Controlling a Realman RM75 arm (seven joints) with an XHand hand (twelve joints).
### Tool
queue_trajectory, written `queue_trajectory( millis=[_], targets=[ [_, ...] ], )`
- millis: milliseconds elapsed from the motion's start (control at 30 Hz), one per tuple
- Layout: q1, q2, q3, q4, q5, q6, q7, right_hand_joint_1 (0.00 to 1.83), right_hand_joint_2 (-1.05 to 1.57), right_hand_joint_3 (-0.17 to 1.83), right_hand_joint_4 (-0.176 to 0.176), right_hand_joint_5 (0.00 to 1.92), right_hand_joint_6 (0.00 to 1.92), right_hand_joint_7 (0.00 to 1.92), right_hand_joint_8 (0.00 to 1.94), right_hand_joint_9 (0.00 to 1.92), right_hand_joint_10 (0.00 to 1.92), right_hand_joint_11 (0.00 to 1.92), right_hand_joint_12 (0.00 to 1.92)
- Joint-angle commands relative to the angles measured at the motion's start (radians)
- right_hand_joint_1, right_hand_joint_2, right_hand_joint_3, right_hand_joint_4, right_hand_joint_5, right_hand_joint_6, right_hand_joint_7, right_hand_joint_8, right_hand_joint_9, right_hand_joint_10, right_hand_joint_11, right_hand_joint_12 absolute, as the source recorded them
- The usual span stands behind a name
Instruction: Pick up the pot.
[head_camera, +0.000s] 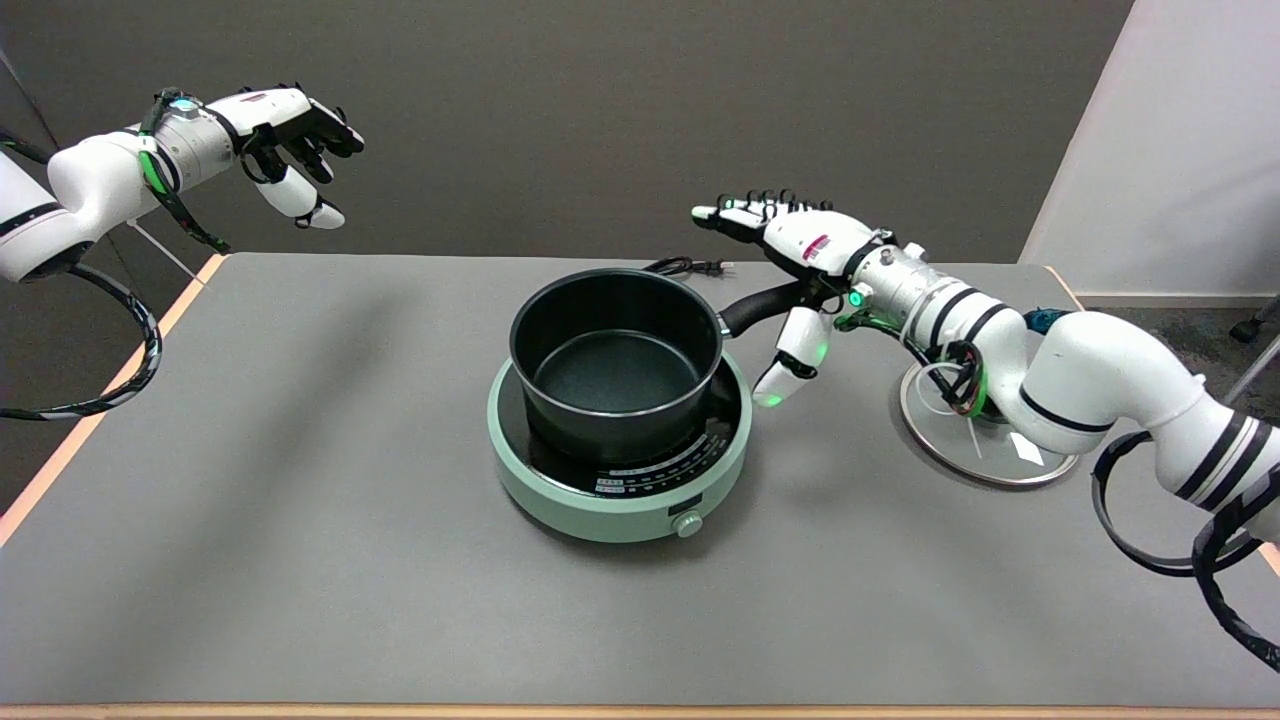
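Head view is showing my right hand (800, 262) hovering over the pot's handle (760, 305) right of centre frame, fingers spread, thumb hanging down, grasping nothing. At centre, the pot (615, 360) is sitting on a green cooker (620, 480) on the bench (300, 520). A lid (985, 440) is lying at right.

My right arm (1090, 375) is glossy white, built of rounded segments ringed with thin black bands, and a silver cylinder forms its wrist. Black cables loop loose beside it near the elbow. My right hand (800, 265) has a white shell bearing a small magenta label, black finger backs and white tips. Green lights glow at the wrist and on some fingertips.
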Motion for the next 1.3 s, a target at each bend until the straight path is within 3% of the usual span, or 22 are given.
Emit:
queue_trajectory(
  millis=[33, 600, 933, 1300],
  targets=[
    [0.009, 0.026, 0.008, -0.007, 0.035, -0.028, -0.005, 1.07, -0.31, 0.59, 0.176, 0.35, 0.35, 0.35, 0.35, 0.35, 0.35, 0.35, 0.35],
    [0.009, 0.026, -0.011, -0.015, 0.043, -0.025, -0.001, 1.06, -0.3, 0.64, 0.176, 0.48, 0.48, 0.48, 0.48, 0.48, 0.48, 0.48, 0.48],
    [0.011, 0.026, -0.026, -0.027, 0.043, -0.021, 0.002, 1.04, -0.28, 0.68, 0.176, 0.83, 0.83, 0.83, 0.83, 0.83, 0.83, 0.83, 0.83],
    [0.021, 0.024, -0.029, -0.04, 0.044, -0.024, 0.003, 1.04, -0.29, 0.69, 0.176, 0.87, 0.87, 0.87, 0.87, 0.87, 0.87, 0.87, 0.87]
  ],
)
